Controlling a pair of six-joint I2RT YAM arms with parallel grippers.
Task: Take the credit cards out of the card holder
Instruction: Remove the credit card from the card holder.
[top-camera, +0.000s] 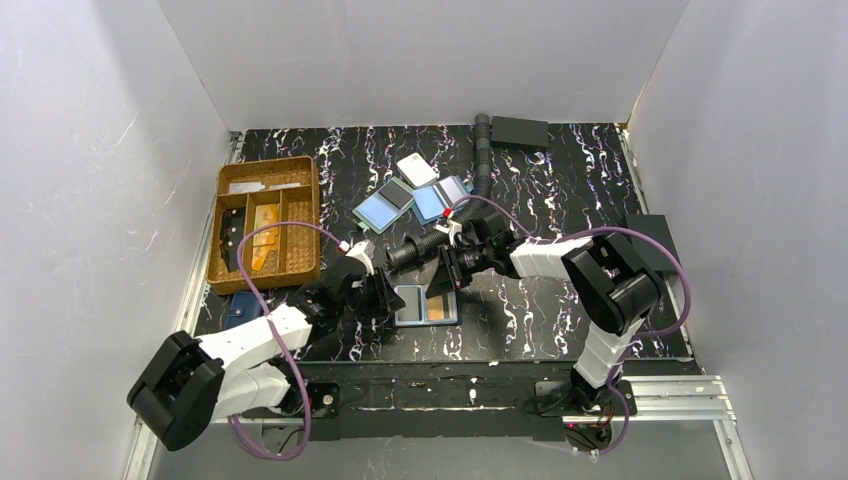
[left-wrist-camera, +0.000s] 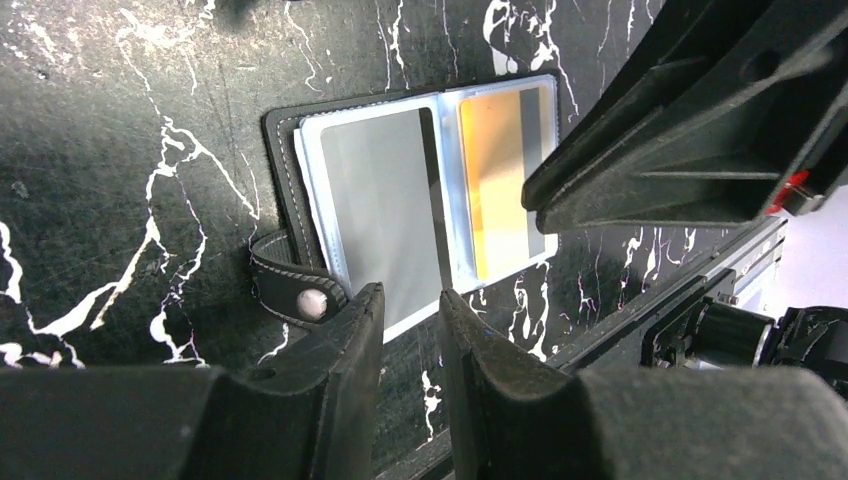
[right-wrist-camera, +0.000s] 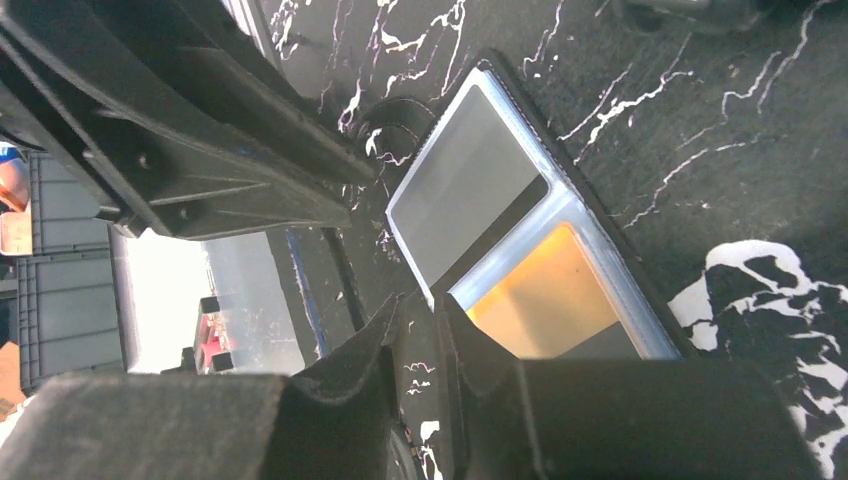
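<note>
The left gripper (left-wrist-camera: 410, 310) is narrow, with only a slim gap between its fingers (left-wrist-camera: 345, 345) and nothing visibly clamped in it. Its tips hang just over the nearest edge of the card holder (left-wrist-camera: 281, 160), which lies open and flat on the bench (left-wrist-camera: 110, 120) right ahead of it. The holder's strap (left-wrist-camera: 300, 293), with a pale snap, curls out beside the left finger. Straight beyond the tips, the pale credit card (left-wrist-camera: 385, 215) sits in a clear sleeve. The orange credit card (left-wrist-camera: 497, 180) sits in the next sleeve, to the gripper's right, partly covered by the right gripper (left-wrist-camera: 540, 205).

That one faces the left gripper across the holder. It is narrow too, with a thin empty slit, and its tips are just beside the holder's edge where the two sleeves meet.

Beyond both grippers a black ribbed hose (top-camera: 425, 247) crosses the bench. Farther on lie two blue-and-dark flat rectangles (top-camera: 385, 208) and a white tag (top-camera: 417, 168). Well off to the left gripper's left stands a wicker basket (top-camera: 270, 166).
</note>
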